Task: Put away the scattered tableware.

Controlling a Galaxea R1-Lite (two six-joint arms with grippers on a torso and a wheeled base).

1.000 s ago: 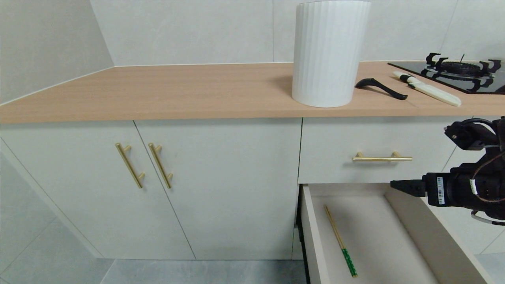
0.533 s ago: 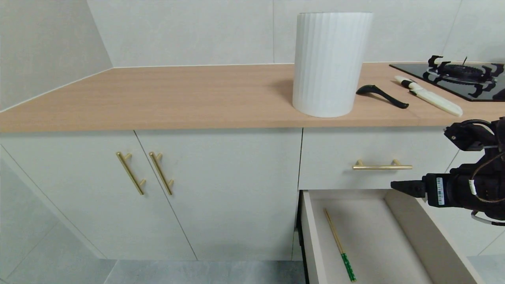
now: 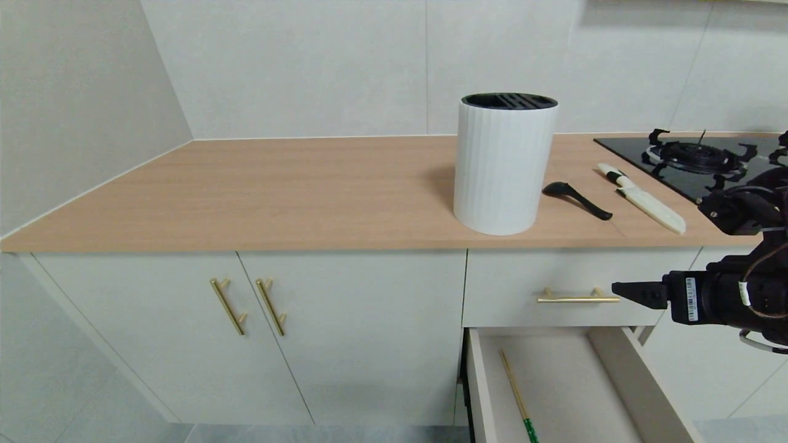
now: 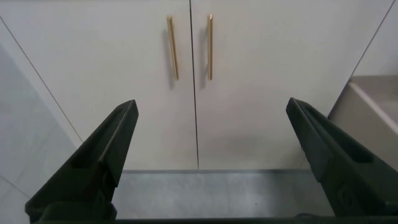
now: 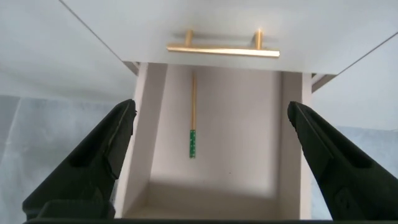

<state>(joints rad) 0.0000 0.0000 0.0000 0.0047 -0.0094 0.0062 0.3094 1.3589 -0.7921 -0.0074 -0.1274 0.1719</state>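
Firstly, open drawer (image 3: pixel 479 394): pulled out below the white holder, under a closed drawer with a brass handle (image 3: pixel 577 299).
Drawer contents: a wooden chopstick (image 3: pixel 516 394) with a green end lies lengthwise near the wall on the holder's side; whether it is one stick or a pair pressed together cannot be told.
White holder (image 3: pixel 505 172): a ribbed cylinder with a black slotted top, standing upright on the tabletop (image 3: pixel 277 197); nothing stands in its slots.
Black spoon (image 3: pixel 575 198): lies on the tabletop just beside the holder, on its hob side.
Sheathed knife (image 3: pixel 643 198): lies flat beyond the spoon, between the holder and the gas hob (image 3: pixel 689 161).
Right hand (image 3: pixel 640 294): held level, lower than the holder and off to its hob side, by the end of the brass handle; its fingers stand wide apart and hold nothing, with the drawer seen between them.
Left hand (image 4: pixel 211 107): fingers wide apart and holding nothing, facing the double cabinet doors (image 4: pixel 249 93) below the bare tabletop left of the holder.
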